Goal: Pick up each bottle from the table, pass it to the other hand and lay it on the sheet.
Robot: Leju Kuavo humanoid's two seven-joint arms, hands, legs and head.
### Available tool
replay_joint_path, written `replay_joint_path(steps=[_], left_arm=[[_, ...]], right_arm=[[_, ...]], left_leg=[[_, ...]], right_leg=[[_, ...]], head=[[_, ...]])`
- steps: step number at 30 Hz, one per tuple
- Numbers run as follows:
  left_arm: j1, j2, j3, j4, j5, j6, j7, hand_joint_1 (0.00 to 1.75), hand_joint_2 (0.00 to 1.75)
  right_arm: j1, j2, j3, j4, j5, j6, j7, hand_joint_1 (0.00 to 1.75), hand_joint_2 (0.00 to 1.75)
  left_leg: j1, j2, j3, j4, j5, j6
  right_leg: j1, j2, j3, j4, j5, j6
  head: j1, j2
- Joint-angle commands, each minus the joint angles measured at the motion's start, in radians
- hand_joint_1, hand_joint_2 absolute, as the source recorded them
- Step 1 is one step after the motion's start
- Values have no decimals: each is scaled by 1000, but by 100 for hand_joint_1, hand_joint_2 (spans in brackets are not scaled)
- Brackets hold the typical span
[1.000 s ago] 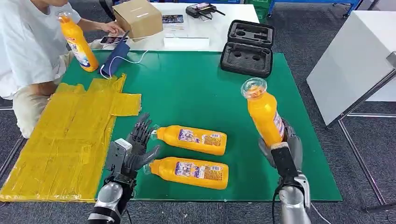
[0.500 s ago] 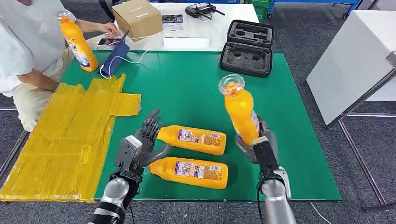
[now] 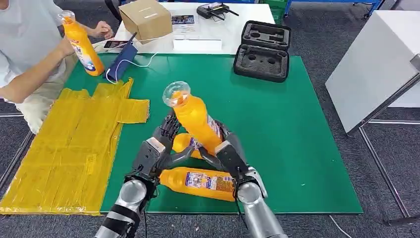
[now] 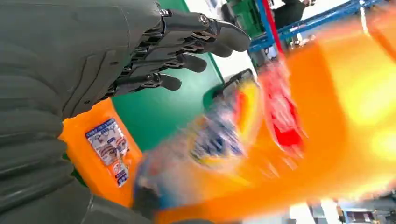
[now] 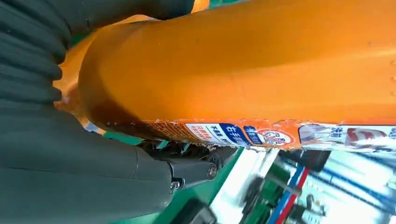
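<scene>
My right hand (image 3: 224,151) grips an orange bottle (image 3: 194,117) by its lower body, held above the green mat and tilted with its clear cap toward the left; the same bottle (image 5: 261,70) fills the right wrist view. My left hand (image 3: 159,148) is open right beside it, fingers spread toward the bottle's side. The left wrist view has that hand (image 4: 140,51) open with the blurred bottle (image 4: 299,135) close in front. Two more orange bottles lie on the mat: one (image 3: 203,182) near the front edge, another (image 3: 182,142) partly hidden behind my hands. The yellow sheet (image 3: 69,144) lies at the left.
A person (image 3: 29,44) sits at the far left and holds a fourth orange bottle (image 3: 83,44) upright at the mat's back corner. A black foam case (image 3: 262,49), a cardboard box (image 3: 146,19) and a white table (image 3: 376,59) stand behind.
My right hand has carried the bottle leftward across the mat until it is next to my left hand. My left hand has risen toward it. The person's arm has shifted.
</scene>
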Motion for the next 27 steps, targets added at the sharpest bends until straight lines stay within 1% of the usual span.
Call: replay_joint_path(steps=[1,2,4,5,6,7,8,9,11,12,13,14,17,18,20,21,22,23,26,27], left_arm=[[-44,3,-32,78,-13,13,6,0,175],[-45,2,-32,79,-13,13,6,0,175],[-45,2,-31,79,-13,13,6,0,175],[-45,2,-31,79,-13,13,6,0,175],[-45,2,-31,79,-13,13,6,0,175],[-47,1,-30,80,-13,13,6,0,175],[-48,1,-29,82,-13,13,6,0,175],[-49,0,-28,85,-12,13,7,0,175],[-52,-2,-20,92,-4,18,10,0,175],[-53,-5,-9,94,5,21,11,0,175],[-53,-6,-5,94,10,21,10,0,175],[-53,-6,-5,94,10,21,10,0,175],[-54,-4,-2,94,11,21,10,0,175],[-54,-4,-2,94,11,21,10,0,175],[-54,-4,-2,94,11,21,10,0,175],[-54,-4,-2,94,11,21,10,0,175],[-54,-4,-2,94,11,21,10,0,175],[-54,-4,-2,94,11,21,10,0,175],[-54,-4,-2,94,11,21,10,0,175],[-54,-4,-2,94,11,21,10,0,175]], right_arm=[[-53,-5,83,97,12,0,10,175,175],[-54,-4,90,100,14,0,11,175,175],[-55,-2,97,104,18,-1,14,175,175],[-55,-2,97,104,18,-1,14,175,175],[-55,-2,97,104,18,-1,14,175,175],[-59,-2,109,115,29,-9,20,175,175],[-60,-1,114,121,30,-8,20,175,175],[-61,0,121,128,33,-9,21,175,175],[-60,1,144,143,55,-33,21,175,175],[-60,2,152,149,61,-42,23,175,175],[-60,2,154,150,62,-44,23,175,175],[-60,2,154,150,62,-44,23,175,175],[-59,3,155,150,62,-45,23,175,175],[-59,3,155,150,62,-45,23,175,175],[-59,3,155,150,62,-45,23,175,175],[-59,3,155,150,62,-45,23,175,175],[-59,3,155,150,62,-45,23,175,175],[-59,3,155,150,62,-45,23,175,175],[-59,3,155,150,62,-45,23,175,175],[-59,3,155,150,62,-45,23,175,175]], left_leg=[[0,1,2,0,0,-1],[1,1,4,0,-1,-2],[0,1,2,0,-1,-1],[1,2,5,-1,-2,-2],[1,1,3,0,-1,-1],[1,1,5,0,-2,-2],[0,1,2,-1,-1,-1],[1,1,5,-1,-2,-2],[1,2,4,0,-2,-2],[1,2,6,0,-2,-2],[1,1,3,-1,-1,-1],[1,2,5,-1,-2,-2],[1,1,2,0,-1,-1],[1,1,5,-1,-2,-2],[0,1,2,0,-1,-1],[1,1,5,0,-2,-2],[1,1,3,0,-1,-1],[1,1,5,0,-1,-2],[0,1,1,0,0,-1],[1,1,5,0,-2,-2]], right_leg=[[0,1,2,-1,0,-1],[1,2,4,-1,-1,-2],[0,1,2,-1,0,-1],[1,3,5,-1,-1,-2],[1,2,3,-1,-1,-1],[1,2,5,-1,-1,-2],[0,1,2,-1,0,-1],[1,2,6,-1,-1,-2],[1,2,5,-1,-1,-2],[1,3,7,-1,-2,-2],[1,2,4,-1,-1,-1],[1,2,6,-1,-1,-2],[1,1,2,-1,0,-1],[1,2,6,-1,-1,-2],[0,1,2,-1,0,-1],[1,2,5,-1,-1,-2],[1,1,3,-1,-1,-1],[1,1,5,-1,-1,-2],[0,1,1,-1,0,-1],[1,2,5,-1,-1,-2]], head=[[0,0],[0,0],[0,0],[0,0],[0,0],[0,0],[0,0],[0,0],[0,0],[0,0],[0,0],[0,0],[0,0],[0,0],[0,0],[0,0],[0,0],[0,0],[0,0],[0,0]])
